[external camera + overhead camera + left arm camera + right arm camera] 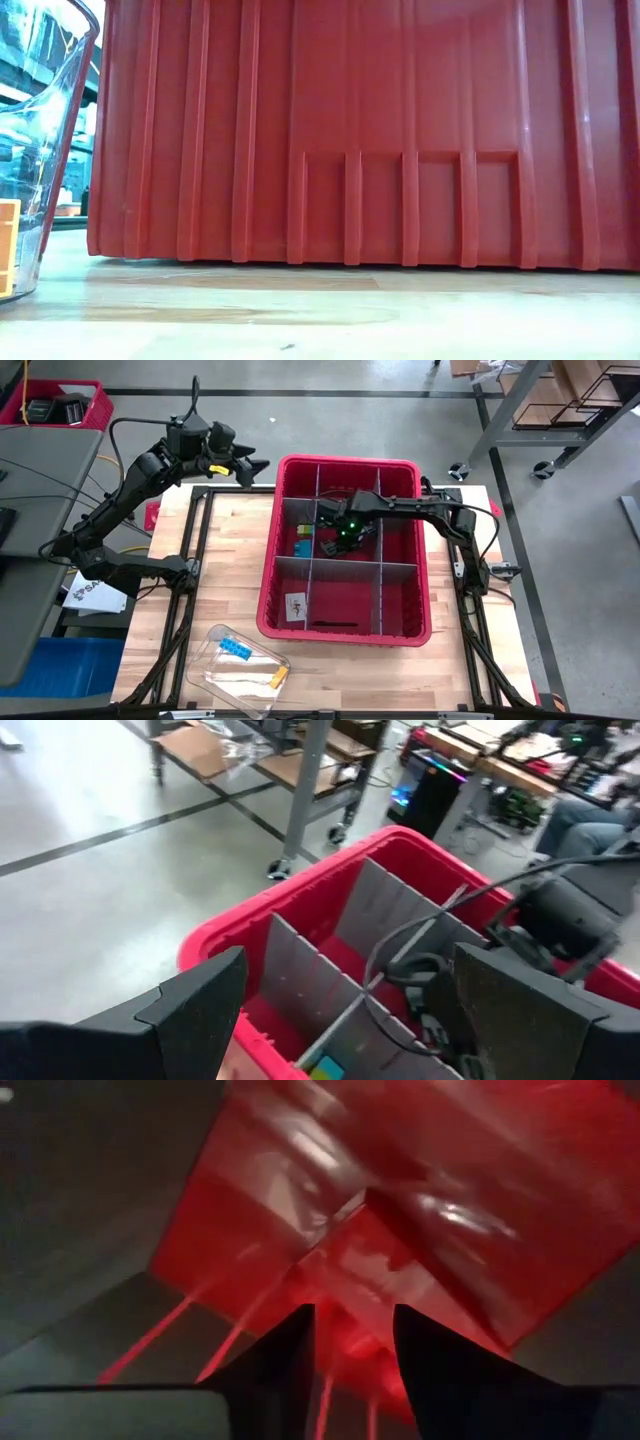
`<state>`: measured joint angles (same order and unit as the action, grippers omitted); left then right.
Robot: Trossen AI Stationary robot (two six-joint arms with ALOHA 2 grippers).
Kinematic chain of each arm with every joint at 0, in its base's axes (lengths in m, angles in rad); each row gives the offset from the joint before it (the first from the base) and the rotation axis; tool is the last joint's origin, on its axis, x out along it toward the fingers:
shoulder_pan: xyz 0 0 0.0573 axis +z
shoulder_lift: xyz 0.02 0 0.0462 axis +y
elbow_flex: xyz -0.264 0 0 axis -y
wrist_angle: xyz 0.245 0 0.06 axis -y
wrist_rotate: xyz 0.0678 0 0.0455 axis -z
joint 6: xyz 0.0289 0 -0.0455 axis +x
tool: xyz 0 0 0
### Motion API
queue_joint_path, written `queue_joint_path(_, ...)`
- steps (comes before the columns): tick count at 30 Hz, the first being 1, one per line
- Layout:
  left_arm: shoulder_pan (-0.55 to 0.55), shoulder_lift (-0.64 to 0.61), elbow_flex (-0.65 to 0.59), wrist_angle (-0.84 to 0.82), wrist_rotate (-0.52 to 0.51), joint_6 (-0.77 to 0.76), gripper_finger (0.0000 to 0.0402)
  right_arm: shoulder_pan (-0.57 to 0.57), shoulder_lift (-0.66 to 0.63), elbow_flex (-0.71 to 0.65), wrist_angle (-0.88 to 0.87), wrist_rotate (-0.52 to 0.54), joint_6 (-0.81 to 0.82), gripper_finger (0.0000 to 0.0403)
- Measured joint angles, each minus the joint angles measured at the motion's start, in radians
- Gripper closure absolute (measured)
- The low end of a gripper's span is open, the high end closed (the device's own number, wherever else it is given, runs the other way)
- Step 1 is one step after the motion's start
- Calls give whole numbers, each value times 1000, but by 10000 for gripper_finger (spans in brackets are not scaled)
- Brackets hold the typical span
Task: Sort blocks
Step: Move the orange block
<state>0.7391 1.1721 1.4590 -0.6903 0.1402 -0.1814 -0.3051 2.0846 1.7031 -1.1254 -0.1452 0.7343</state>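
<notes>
The red bin [400, 628] with grey dividers [330, 565] stands mid-table. My right gripper [345, 538] reaches down into its centre compartment, part open, not yet shut on a red block [345, 1285]. Blue, yellow and green blocks [302, 540] lie on the floor of the compartment to its left. My left gripper [250, 465] hangs open above the bin's far left corner, holding nothing; its wrist view shows the bin's rim [300, 885] between the fingers. A clear container [240, 665] near the front edge holds a blue block [235, 650] and an orange one [280, 677]. My right gripper pinches nothing yet between its two fingers. The fingers come from above, pointing down into the compartment. The view is blurred.
The bin's outer wall [350, 130] fills the low view, with the clear container [40, 150] at its left. A white card [296, 606] lies in the bin's near left compartment. Bare wood shows left of the bin. A dark frame rail [190, 610] runs along the tabletop's left side.
</notes>
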Motion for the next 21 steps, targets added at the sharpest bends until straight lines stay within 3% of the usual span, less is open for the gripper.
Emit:
queue_joint_path(4,-1,-2,0,-6,13,1,55,7,0,0,-8,17,-19,247)
queue_joint_path(13,0,-6,0,-7,15,0,55,12,21,0,-79,-10,-105,149)
queue_joint_path(21,0,-10,0,-7,7,-9,55,11,110,4,-105,-30,-102,142)
